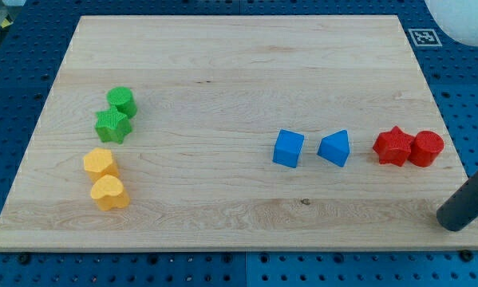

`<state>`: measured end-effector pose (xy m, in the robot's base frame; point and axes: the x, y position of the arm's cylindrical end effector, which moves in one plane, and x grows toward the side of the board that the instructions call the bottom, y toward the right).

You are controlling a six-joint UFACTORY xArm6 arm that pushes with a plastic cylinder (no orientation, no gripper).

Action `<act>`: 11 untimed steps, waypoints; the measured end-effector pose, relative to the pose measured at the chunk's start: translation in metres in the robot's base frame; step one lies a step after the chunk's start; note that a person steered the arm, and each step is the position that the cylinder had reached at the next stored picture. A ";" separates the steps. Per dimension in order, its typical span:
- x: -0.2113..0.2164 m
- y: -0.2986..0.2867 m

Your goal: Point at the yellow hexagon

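The yellow hexagon [100, 163] lies near the wooden board's left edge. A yellow heart-shaped block [109, 193] sits right below it, touching. My tip [452, 220] is at the board's lower right corner, far to the right of both yellow blocks. It touches no block. The nearest blocks to it are the red ones, above it.
A green cylinder [122, 101] and a green star [112, 126] sit above the yellow pair. A blue cube [288, 148] and a blue triangle [334, 148] lie right of centre. A red star [392, 146] and a red cylinder [426, 148] touch near the board's right edge [450, 151].
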<state>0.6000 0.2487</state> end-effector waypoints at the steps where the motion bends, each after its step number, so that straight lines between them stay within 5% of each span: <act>1: 0.007 0.000; 2: 0.016 -0.015; 3: 0.019 -0.095; 6: 0.018 -0.426; 7: -0.017 -0.504; 8: -0.081 -0.525; 11: -0.086 -0.494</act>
